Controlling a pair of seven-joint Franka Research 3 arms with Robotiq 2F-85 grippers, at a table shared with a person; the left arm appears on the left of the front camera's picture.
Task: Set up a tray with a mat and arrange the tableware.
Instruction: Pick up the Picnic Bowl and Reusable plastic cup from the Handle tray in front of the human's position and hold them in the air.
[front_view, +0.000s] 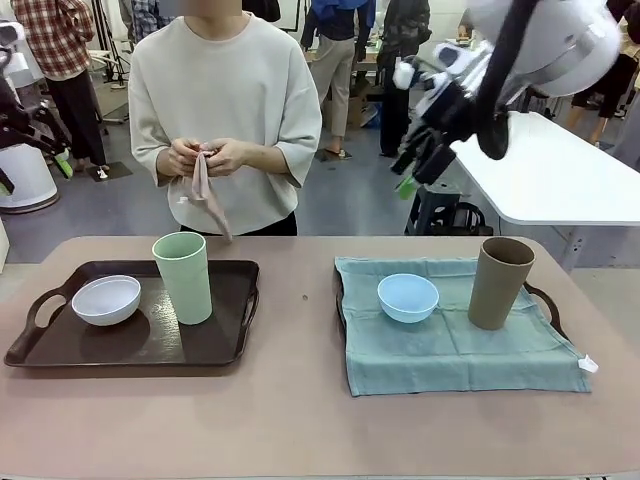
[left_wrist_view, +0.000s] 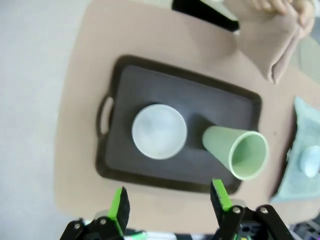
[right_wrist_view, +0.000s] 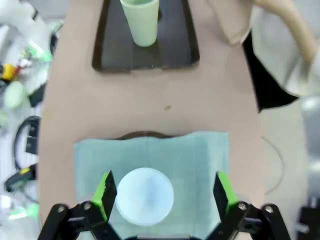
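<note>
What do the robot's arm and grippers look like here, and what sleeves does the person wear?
The right arm has a rounded white shell with a black cable along it. Both the left gripper and right gripper are black with bright green pads. The person's sleeves are loose, cream, elbow-length.

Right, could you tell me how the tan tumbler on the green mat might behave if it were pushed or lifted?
The tan tumbler is tall and narrows toward its base, so a push near the rim would probably tip it. It stands on a cloth mat, which may bunch under it. Its plain wall looks rigid and possibly slippery.
</note>
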